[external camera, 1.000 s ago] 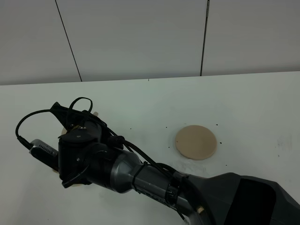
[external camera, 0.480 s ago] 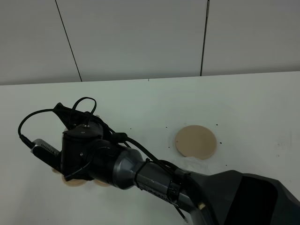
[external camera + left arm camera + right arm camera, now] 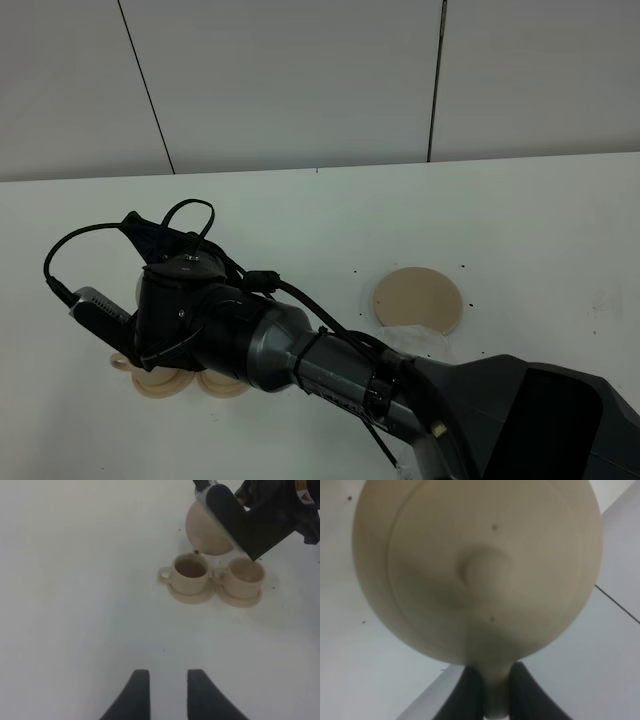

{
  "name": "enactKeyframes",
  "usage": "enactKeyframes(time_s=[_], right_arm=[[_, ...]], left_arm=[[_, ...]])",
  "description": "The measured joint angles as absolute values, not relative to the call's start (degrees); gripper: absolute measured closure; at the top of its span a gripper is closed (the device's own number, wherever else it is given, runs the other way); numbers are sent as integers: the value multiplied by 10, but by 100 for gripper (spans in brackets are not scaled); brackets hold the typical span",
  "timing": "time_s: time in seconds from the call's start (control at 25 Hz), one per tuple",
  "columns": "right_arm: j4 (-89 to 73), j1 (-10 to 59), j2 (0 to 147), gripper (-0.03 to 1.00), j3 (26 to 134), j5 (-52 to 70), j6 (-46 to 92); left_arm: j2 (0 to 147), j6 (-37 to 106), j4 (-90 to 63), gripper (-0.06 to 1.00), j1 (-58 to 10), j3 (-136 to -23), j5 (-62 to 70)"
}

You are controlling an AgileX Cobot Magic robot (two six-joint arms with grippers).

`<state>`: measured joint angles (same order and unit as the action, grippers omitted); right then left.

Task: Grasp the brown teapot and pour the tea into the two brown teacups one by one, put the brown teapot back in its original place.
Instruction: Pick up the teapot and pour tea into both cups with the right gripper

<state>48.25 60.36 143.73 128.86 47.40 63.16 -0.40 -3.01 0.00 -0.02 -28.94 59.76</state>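
The brown teapot (image 3: 207,530) hangs tilted in the air, its spout (image 3: 197,551) just over the nearer-left of the two brown teacups (image 3: 189,572). The second teacup (image 3: 245,575) stands right beside it, and each sits on its small saucer. My right gripper (image 3: 495,692) is shut on the teapot's loop handle, with the lid and knob (image 3: 482,577) filling the right wrist view. My left gripper (image 3: 167,692) stays open and empty, low over bare table well short of the cups. The original place, a flat tan disc (image 3: 418,302), lies bare at centre right.
My right arm (image 3: 250,345) reaches across to the left side and hides the teapot in the exterior view. Only the saucer edges (image 3: 160,383) show below it. The white table (image 3: 520,220) runs back to a grey panelled wall.
The right wrist has shifted slightly right and rolled further with the teapot. More of the cups' saucers shows beneath it. The disc has not moved.
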Motion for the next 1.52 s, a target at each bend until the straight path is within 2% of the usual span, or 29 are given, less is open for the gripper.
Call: enactKeyframes(time_s=[1.52], right_arm=[[276,595,1392,87,1289,486,720]], left_arm=[[-4,-30,0,69,0,-289,598]])
